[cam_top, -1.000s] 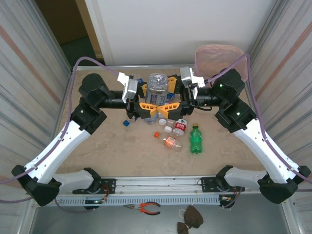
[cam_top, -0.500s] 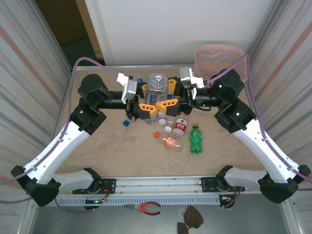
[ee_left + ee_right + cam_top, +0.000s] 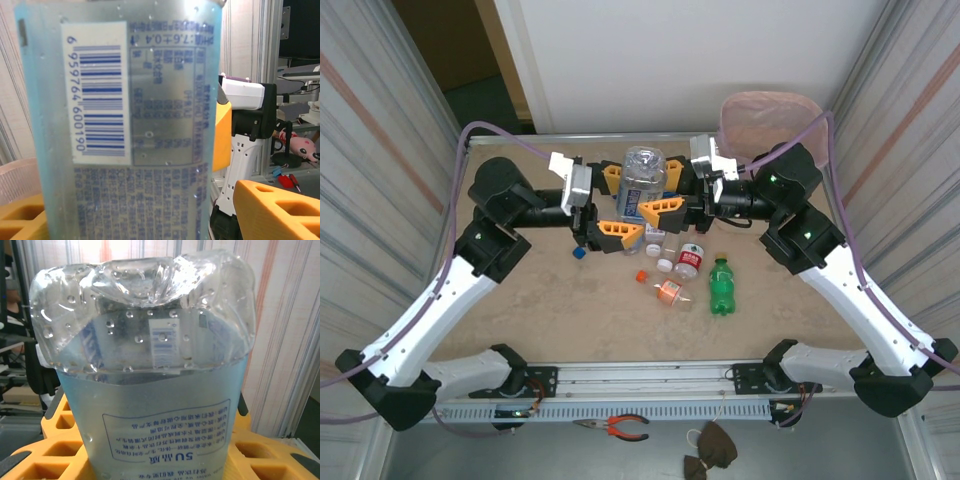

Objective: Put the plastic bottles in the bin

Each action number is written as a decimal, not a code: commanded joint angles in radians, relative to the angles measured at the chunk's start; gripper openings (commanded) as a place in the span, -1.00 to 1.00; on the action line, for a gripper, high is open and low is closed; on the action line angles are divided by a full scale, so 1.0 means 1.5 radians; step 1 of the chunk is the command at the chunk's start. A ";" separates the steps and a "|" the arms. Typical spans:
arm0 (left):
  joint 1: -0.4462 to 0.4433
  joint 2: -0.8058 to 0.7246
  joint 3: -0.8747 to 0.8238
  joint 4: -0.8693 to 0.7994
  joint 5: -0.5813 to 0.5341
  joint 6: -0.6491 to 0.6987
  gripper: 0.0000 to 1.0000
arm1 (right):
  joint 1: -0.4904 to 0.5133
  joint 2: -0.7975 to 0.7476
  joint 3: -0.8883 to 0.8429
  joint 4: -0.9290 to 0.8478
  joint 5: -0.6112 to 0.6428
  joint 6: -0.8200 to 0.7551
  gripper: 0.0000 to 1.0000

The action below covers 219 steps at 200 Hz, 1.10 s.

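Top external view: a large clear bottle [image 3: 642, 180] sits between the 2 arms over the far middle of the tabletop [image 3: 540, 300]. The right gripper [image 3: 658, 192] is clamped on it, with 1 orange finger against its near side and the other at its far side. The left gripper [image 3: 623, 205] stands open, its 2 orange fingers spread wider than the bottle.

Left wrist view: the bottle's barcode label [image 3: 97, 92] faces the camera. The left gripper's orange finger [image 3: 280, 210] at lower right stands apart from the bottle's wall.

Right wrist view: the bottle [image 3: 150, 365] is seen base-up with its print inverted, droplets inside, and orange fingers [image 3: 45, 440] close on both sides.

The pale pink bin [image 3: 770, 115] stands at the far right corner, well apart from the held bottle. Near the tabletop's middle lie a green bottle [image 3: 721, 285], a red-labelled bottle [image 3: 689, 260] and a small orange-labelled bottle [image 3: 668, 291].
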 commanded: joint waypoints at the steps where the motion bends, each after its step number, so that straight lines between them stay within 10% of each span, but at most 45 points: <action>1: -0.005 -0.030 -0.012 -0.001 -0.013 0.017 0.53 | -0.003 -0.018 0.014 -0.012 0.065 -0.034 -0.05; 96: -0.003 -0.101 -0.059 -0.125 -0.222 0.085 0.53 | -0.204 0.005 0.056 -0.100 0.194 -0.004 -0.07; 219: 0.001 -0.128 -0.076 -0.145 -0.248 0.073 0.50 | -0.445 0.282 0.291 -0.384 0.475 0.045 -0.30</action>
